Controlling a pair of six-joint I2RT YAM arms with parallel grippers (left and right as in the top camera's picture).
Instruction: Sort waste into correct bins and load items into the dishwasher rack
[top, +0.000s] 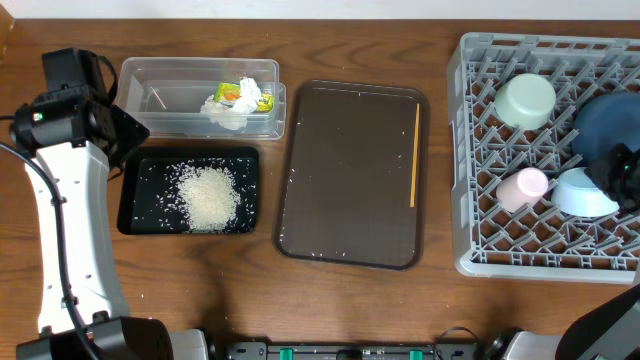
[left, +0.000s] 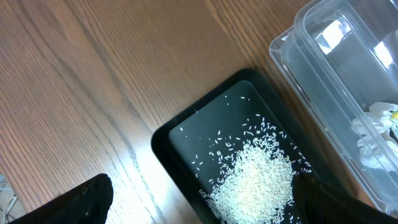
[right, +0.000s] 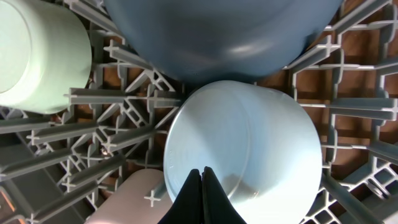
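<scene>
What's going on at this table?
Two robot arms are tidying. The shallow black tray holds white rice, the clear plastic tub crumpled tissue and a yellow-green wrapper. The grey plastic rack holds the mint-green bowl, dark blue bowl, small light blue bowl and pink cup. The right hand, shut, hangs over the light blue bowl; the left hand, open, hovers above the rice. The thin orange stick lies on the brown tray.

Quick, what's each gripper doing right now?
Left gripper: open, holding nothing.
Right gripper: closed, fingers together, by the light blue bowl.
</scene>
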